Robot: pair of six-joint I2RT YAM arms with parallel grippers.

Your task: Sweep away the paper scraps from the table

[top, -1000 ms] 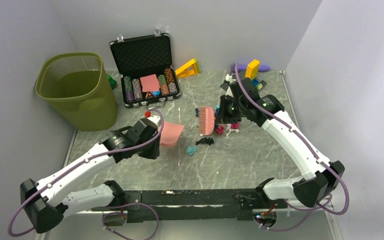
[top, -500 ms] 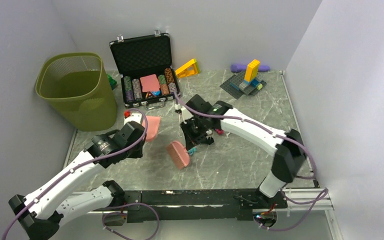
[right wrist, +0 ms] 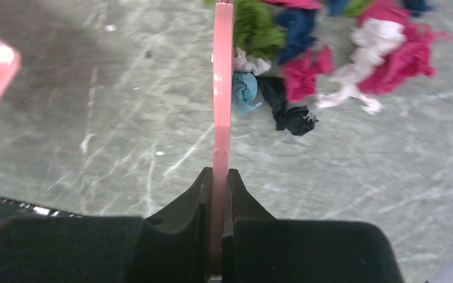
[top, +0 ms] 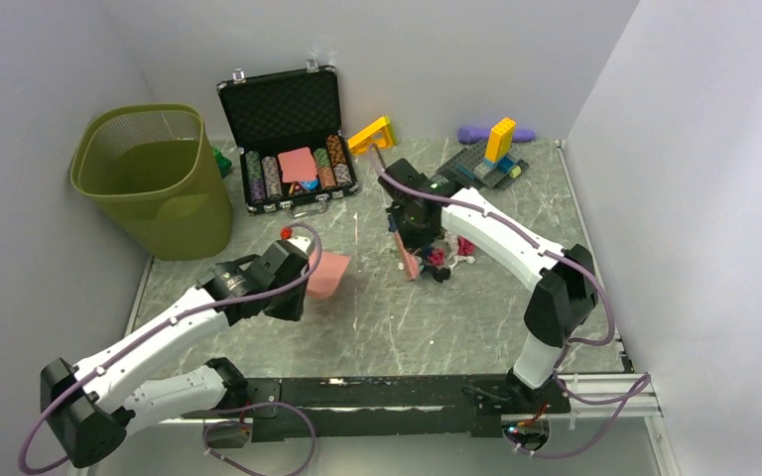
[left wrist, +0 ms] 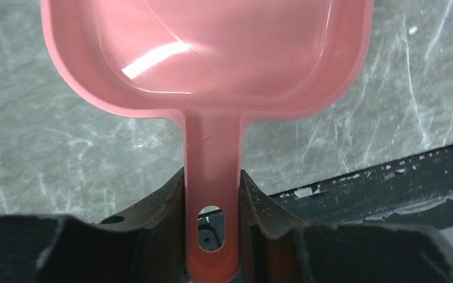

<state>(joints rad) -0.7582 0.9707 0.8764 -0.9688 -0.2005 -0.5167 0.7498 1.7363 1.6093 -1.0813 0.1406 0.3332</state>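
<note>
Because the paper scraps (top: 449,255) lie bunched in one heap on the table (top: 437,327), right of centre, both tools are turned toward it: the left gripper (top: 296,285) is clamped on the handle of a pink dustpan (top: 330,274), its mouth facing the heap from well apart, ready, I'd say, to receive. The right gripper (top: 409,218) is pinched tight on a pink brush (top: 410,260) that hangs head-down against the heap's dustpan side, so to my eye it must get round behind the scraps before it can push them across.
</note>
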